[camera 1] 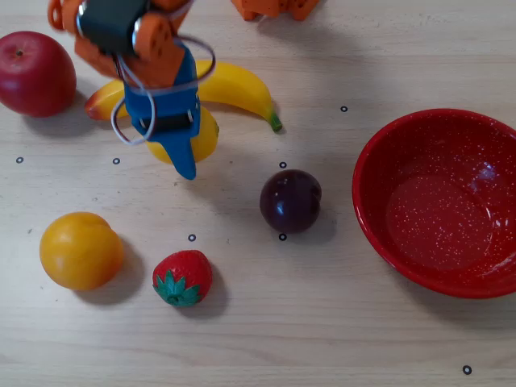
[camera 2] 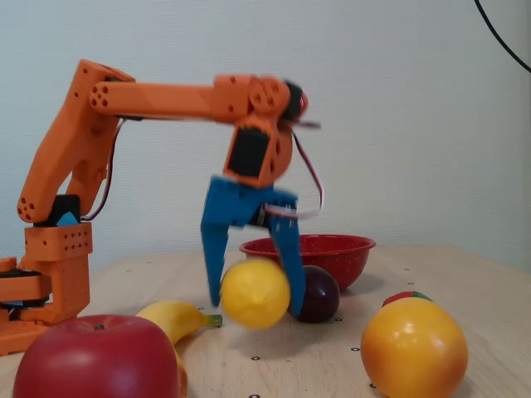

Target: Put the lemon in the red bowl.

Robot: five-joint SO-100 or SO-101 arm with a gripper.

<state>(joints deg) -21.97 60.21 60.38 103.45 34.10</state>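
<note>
Item: blue two-finger gripper (camera 2: 254,308) on orange arm, fingers pinching small glossy yellow oval lemon (camera 2: 255,293), held clear of the pale wooden table (camera 1: 322,322), judged ready for carrying. Large speckled red bowl (camera 1: 379,234) stood well apart, empty, at overhead right. No brands, labels or writing legible.

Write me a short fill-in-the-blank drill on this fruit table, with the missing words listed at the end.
1. The claw is shut on the ____, lifted clear of the table in the fixed view.
2. The red bowl holds ____ fruit.
3. In the overhead view, the fruit nearest the bowl is the dark ____.
4. In the overhead view, the strawberry lies just right of the ____.

Missing words: lemon; no; plum; orange
</note>
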